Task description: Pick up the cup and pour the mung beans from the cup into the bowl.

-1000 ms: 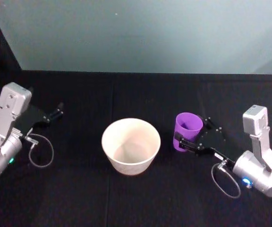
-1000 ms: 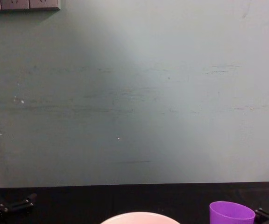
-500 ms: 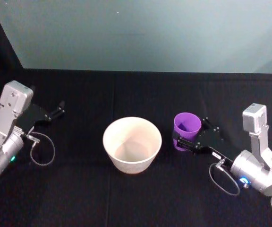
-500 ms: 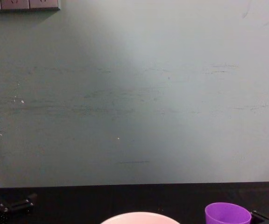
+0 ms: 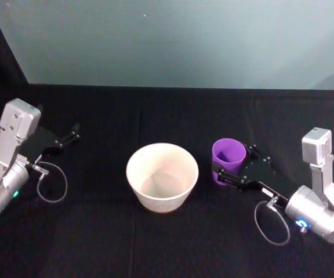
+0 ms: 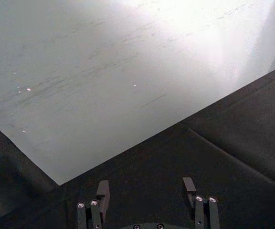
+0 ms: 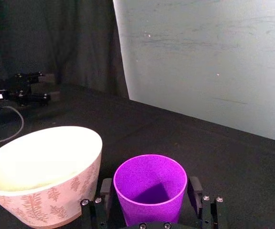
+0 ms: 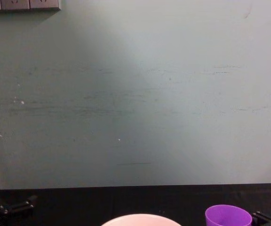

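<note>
Right gripper (image 7: pixel 148 190) has the upright cup (image 5: pixel 229 156) between its open fingers, level presumably against spillage, the bowl (image 5: pixel 161 202) just beside it for pouring; left gripper (image 5: pixel 73 133) parked wide, well apart.

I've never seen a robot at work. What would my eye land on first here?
The bright purple cup jumps out, vivid against the black table, upright and standing between the open jaws of the right gripper. Just to its left sits a wide pale bowl, mid-table. The left gripper rests far off at the left side, jaws open and holding nothing.
</note>
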`<action>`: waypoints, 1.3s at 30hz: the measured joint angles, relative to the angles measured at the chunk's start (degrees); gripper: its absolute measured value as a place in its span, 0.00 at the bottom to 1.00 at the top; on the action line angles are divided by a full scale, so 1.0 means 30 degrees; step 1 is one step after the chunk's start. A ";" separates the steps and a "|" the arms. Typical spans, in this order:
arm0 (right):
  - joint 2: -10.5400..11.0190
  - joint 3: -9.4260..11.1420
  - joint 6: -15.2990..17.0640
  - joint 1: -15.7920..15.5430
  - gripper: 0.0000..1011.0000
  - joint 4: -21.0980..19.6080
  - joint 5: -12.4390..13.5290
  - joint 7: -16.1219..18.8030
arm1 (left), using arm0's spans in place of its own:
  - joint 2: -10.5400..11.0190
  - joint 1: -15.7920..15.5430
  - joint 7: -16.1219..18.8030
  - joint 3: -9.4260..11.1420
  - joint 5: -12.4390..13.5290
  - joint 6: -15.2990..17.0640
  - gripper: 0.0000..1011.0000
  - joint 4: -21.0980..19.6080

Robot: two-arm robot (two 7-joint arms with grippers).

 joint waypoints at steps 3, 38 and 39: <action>0.0008 0.0008 0.0001 -0.0011 0.99 0.0000 -0.0031 -0.0015 | 0.0000 0.0000 0.0000 0.0000 0.0000 0.0001 0.99 0.0000; 0.0205 0.0083 0.0125 -0.0265 0.73 -0.0676 -0.0544 -0.0711 | 0.0000 0.0001 0.0000 0.0000 0.0000 0.0000 0.99 0.0000; 0.0283 0.0140 0.0241 -0.0375 0.73 -0.0981 -0.0676 -0.0930 | 0.0000 0.0000 0.0000 0.0000 0.0000 0.0000 0.99 0.0000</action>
